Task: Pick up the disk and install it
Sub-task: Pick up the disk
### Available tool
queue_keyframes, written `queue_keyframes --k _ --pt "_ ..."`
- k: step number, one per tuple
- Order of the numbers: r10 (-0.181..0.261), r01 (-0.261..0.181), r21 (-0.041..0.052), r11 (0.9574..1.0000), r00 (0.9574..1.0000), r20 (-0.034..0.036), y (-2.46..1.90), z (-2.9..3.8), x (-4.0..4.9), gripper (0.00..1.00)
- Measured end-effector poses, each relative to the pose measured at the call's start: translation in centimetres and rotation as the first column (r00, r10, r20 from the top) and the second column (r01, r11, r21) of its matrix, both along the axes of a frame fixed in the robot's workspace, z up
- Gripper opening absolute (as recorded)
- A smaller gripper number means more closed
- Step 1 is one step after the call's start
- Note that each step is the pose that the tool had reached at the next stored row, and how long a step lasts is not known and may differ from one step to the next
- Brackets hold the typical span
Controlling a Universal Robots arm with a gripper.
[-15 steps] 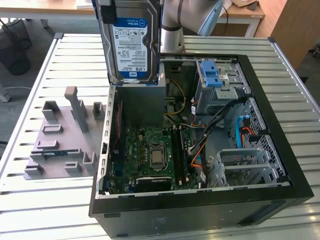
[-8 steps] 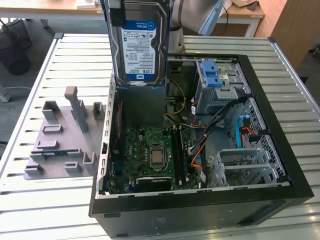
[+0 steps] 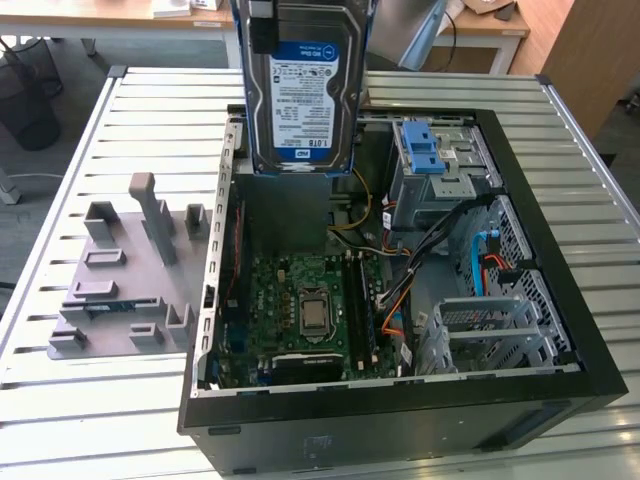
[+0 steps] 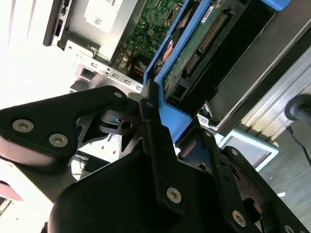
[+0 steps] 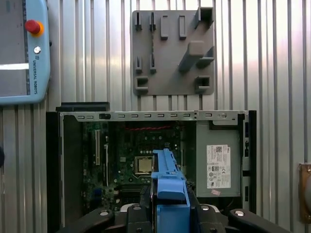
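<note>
The disk (image 3: 305, 90), a silver hard drive with a white-and-blue label and a blue carrier frame, hangs upright above the back of the open computer case (image 3: 400, 400) in the exterior view. In the second wrist view it is seen edge-on. My gripper (image 4: 170, 119) is shut on the blue frame, with black fingers (image 4: 148, 104) pressed against its edge. In the first wrist view the blue carrier (image 5: 167, 179) rises between the gripper's black linkages (image 5: 167, 216), over the motherboard (image 5: 141, 160).
Inside the case are a blue ridged latch piece on the drive bay (image 3: 425, 150), cables and a grey metal box with a white sticker (image 5: 218, 160). A grey fixture plate (image 3: 120, 270) lies on the slatted metal table (image 3: 120, 420). A teach pendant (image 5: 22, 53) rests nearby.
</note>
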State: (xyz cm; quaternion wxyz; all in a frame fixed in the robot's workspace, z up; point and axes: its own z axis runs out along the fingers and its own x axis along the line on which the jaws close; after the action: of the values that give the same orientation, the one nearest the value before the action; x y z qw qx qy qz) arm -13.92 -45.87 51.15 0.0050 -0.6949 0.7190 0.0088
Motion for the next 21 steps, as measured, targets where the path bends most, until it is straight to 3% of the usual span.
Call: queue_keyframes --k 9,14,21 --pt "0.000 0.000 0.0000 1.0000 1.0000 0.0000 0.00 0.00 2.49 0.36" --pt "0.000 0.000 0.0001 1.0000 1.0000 0.0000 -0.01 -0.01 3.37 0.36" --pt "0.000 0.000 0.0001 1.0000 1.0000 0.0000 0.00 -0.01 5.70 0.36"
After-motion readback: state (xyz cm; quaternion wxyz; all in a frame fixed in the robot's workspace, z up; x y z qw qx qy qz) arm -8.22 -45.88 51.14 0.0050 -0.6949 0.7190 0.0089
